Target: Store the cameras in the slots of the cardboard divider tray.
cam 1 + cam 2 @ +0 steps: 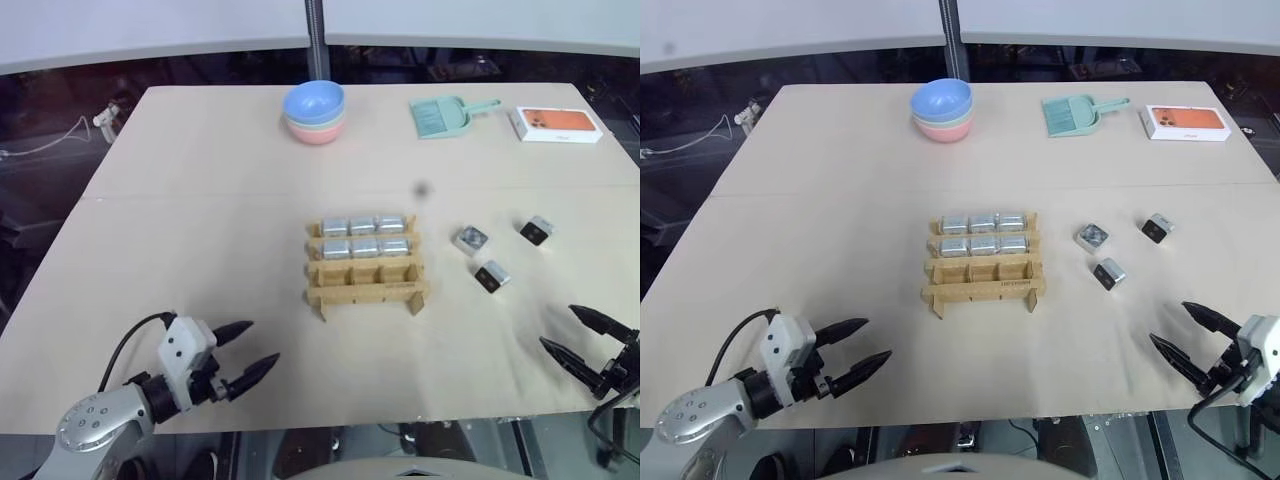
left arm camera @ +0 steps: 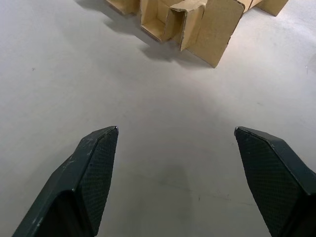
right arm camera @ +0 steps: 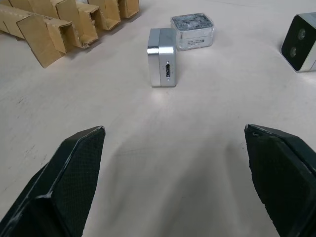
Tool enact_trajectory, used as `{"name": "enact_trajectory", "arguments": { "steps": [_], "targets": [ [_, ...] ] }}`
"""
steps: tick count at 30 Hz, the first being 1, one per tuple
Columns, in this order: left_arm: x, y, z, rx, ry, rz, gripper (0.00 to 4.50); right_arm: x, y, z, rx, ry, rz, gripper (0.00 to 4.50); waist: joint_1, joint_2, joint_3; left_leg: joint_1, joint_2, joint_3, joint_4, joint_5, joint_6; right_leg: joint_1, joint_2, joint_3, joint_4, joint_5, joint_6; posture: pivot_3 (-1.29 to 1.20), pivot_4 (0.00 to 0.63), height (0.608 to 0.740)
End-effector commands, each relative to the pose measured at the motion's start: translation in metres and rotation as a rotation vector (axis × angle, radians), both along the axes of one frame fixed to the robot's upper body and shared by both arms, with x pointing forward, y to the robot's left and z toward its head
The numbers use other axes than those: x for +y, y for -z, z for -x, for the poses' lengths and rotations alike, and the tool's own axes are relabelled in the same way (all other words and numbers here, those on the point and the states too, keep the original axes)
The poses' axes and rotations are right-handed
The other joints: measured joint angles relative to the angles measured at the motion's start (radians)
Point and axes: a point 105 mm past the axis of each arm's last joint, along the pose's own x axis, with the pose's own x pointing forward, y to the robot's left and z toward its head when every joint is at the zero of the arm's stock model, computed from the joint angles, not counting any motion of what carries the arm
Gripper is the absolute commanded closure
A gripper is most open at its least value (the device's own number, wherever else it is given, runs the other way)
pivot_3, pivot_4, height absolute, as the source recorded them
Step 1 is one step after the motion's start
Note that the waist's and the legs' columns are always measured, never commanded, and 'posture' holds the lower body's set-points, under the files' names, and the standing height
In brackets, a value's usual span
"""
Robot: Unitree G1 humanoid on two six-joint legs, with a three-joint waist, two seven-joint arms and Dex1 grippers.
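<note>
On the surface, the cardboard divider tray holds six cameras in its two far rows. Three loose cameras lie just right of it. Left hand and right hand are spread and empty.

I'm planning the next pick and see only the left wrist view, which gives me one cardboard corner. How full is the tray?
Observer: Six cameras fill the two far rows of the tray. The three near slots are empty.
Operator: Where are the others?
Observer: Three loose cameras lie on the table to the right of the tray, apart from it.
Operator: Which gripper is nearer them?
Observer: The right gripper. It is open and empty, just short of the nearest one.
</note>
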Motion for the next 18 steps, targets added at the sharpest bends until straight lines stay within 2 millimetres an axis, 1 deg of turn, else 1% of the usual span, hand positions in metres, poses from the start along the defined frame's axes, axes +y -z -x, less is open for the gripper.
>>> {"name": "enact_trajectory", "arguments": {
  "steps": [1,7,18],
  "targets": [
    [0.0002,-0.0038,0.0008,-0.012,0.019,-0.01,0.61,-0.0046,-0.0105,0.0013,-0.03,0.007,0.026,0.0,0.0,0.0,0.0,0.0,0.0,0.0,0.0,0.0,0.0,0.0,0.0,0.0,0.0,0.0,0.0,0.0,0.15,0.74],
    [0.0018,-0.0043,-0.0004,-0.014,0.021,-0.012,0.61,-0.0044,-0.0071,-0.0004,-0.017,0.044,0.026,0.0,0.0,0.0,0.0,0.001,0.0,0.001,0.0,0.0,0.0,0.0,0.0,0.001,0.001,0.0,0.0,0.0,0.15,0.74],
    [0.0022,-0.0058,-0.0032,-0.019,0.034,-0.019,0.61,-0.0031,-0.0053,-0.0034,-0.011,0.059,0.039,0.0,0.0,0.0,0.0,0.001,0.0,0.002,0.001,0.0,0.0,0.0,0.001,0.002,0.002,0.0,0.0,0.0,0.15,0.74]
  ]
}}
